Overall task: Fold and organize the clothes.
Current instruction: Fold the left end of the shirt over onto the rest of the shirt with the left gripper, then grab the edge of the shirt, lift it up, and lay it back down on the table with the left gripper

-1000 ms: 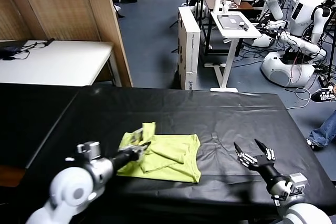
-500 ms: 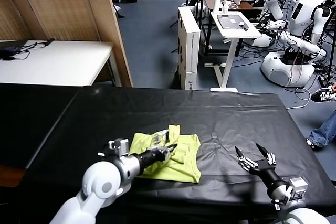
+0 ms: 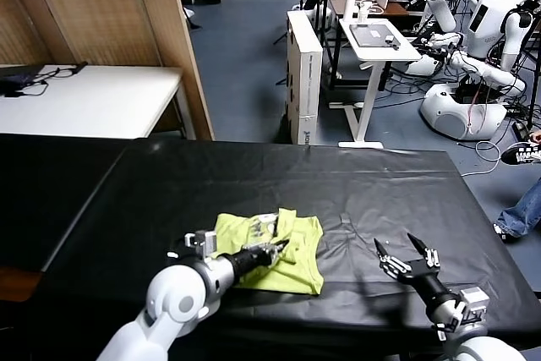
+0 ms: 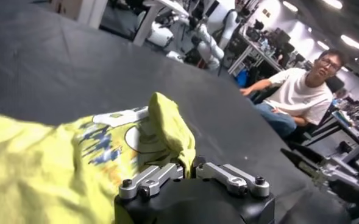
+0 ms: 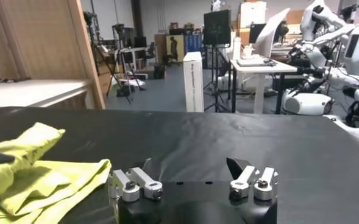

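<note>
The lime yellow-green T-shirt (image 3: 283, 253) lies bunched on the black table, left of centre near the front. My left gripper (image 3: 275, 249) is shut on a raised fold of the T-shirt (image 4: 167, 131) and holds it over the rest of the cloth. A printed inner side of the fabric shows in the left wrist view. My right gripper (image 3: 400, 253) is open and empty above the table to the right of the shirt. In the right wrist view the shirt (image 5: 33, 170) lies off to one side of the open right gripper (image 5: 191, 167).
The black table covering (image 3: 380, 192) spreads wide around the shirt. A white table (image 3: 93, 99) stands at the back left, a wooden partition (image 3: 161, 31) behind. Other robots (image 3: 473, 48) and a desk (image 3: 376, 40) stand at the back right. A seated person (image 4: 298, 91) is beyond the table.
My left gripper has carried the shirt's left edge to the right, over the rest of the cloth, so the shirt is now narrower. The right gripper has barely shifted.
</note>
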